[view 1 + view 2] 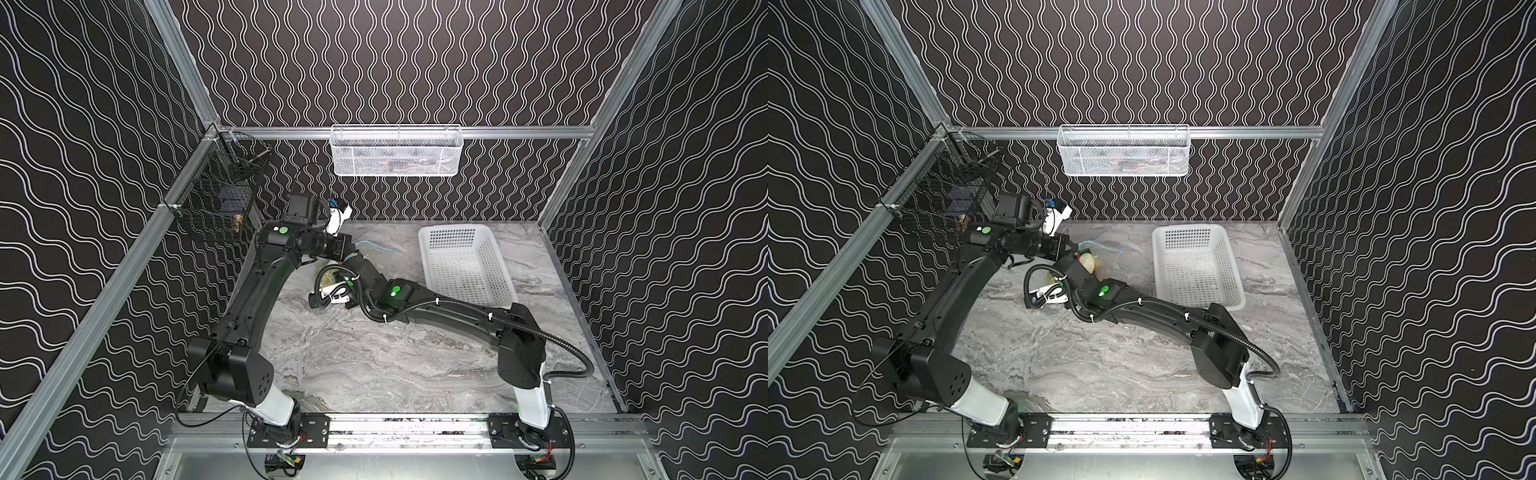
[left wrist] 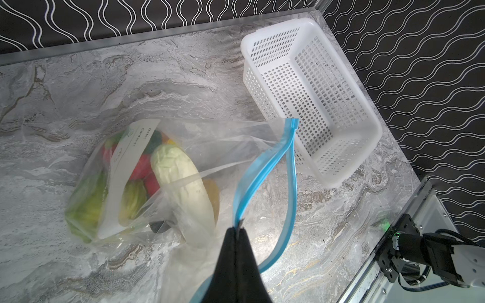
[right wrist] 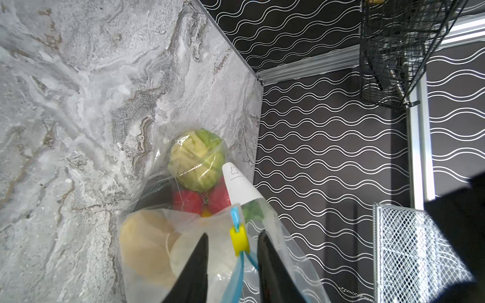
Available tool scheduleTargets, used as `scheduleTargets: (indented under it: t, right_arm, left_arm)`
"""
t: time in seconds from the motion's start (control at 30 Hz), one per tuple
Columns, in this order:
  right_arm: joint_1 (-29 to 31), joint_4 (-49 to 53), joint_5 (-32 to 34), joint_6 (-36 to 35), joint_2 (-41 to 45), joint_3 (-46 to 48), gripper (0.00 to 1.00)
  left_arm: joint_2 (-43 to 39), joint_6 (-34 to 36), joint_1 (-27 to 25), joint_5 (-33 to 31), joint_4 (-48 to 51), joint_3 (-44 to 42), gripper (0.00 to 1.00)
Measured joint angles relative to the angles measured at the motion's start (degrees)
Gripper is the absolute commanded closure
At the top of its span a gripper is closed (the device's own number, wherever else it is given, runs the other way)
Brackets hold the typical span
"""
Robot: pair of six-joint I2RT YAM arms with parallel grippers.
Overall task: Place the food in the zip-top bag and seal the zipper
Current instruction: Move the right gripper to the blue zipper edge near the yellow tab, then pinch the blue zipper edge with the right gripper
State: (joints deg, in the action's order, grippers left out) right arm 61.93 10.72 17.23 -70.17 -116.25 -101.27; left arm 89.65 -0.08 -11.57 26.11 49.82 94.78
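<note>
Your bag (image 2: pixel 183 136) is clear, floppy film, crumpled on the grey marble-patterned table (image 2: pixel 78 78) near the back, just beside the white plastic basket (image 2: pixel 354 147) with its grid of small holes. In a top view it shows between the two wrists (image 1: pixel 1100 251). A long white label (image 2: pixel 123 168) runs down one face. Through the film you can see the food bunched at the closed end: a smooth white radish (image 2: pixel 178 173), a round ribbed green cabbage (image 3: pixel 196 160), two bumpy red fruits (image 3: pixel 187 200) and a pale yellow, potato-like lump (image 3: pixel 143 241). The zipper (image 2: pixel 242 183) is a thin light-blue strip whose two tracks bow apart into a loop, so the mouth gapes. Your left jaws are closed, pinching one track of that strip where the two are apart and holding it up off the table. Your right jaws stand open, and the small yellow slider (image 3: pixel 239 241) sits between their dark tips with a gap on each side.
</note>
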Motion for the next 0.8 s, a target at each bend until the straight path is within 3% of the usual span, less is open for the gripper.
scheduleTargets:
  t: [0.2,0.6,0.8]
  right_arm:
    - [0.0,-1.42,0.0,-1.03,-0.85,0.39,0.71]
    - [-0.11,-3.85,1.22,-1.86,-1.07,1.07,1.0]
    - [-0.61,-4.33,1.33,-1.86,-1.07,1.03,1.0]
  left_arm:
    - [0.0,0.0,0.0,-0.02,-0.02,-0.26,1.0]
    - [0.0,0.0,0.0,0.0,0.0,-0.31,1.0]
    - [-0.07,0.02,0.0,-0.04,0.0,-0.31,1.0]
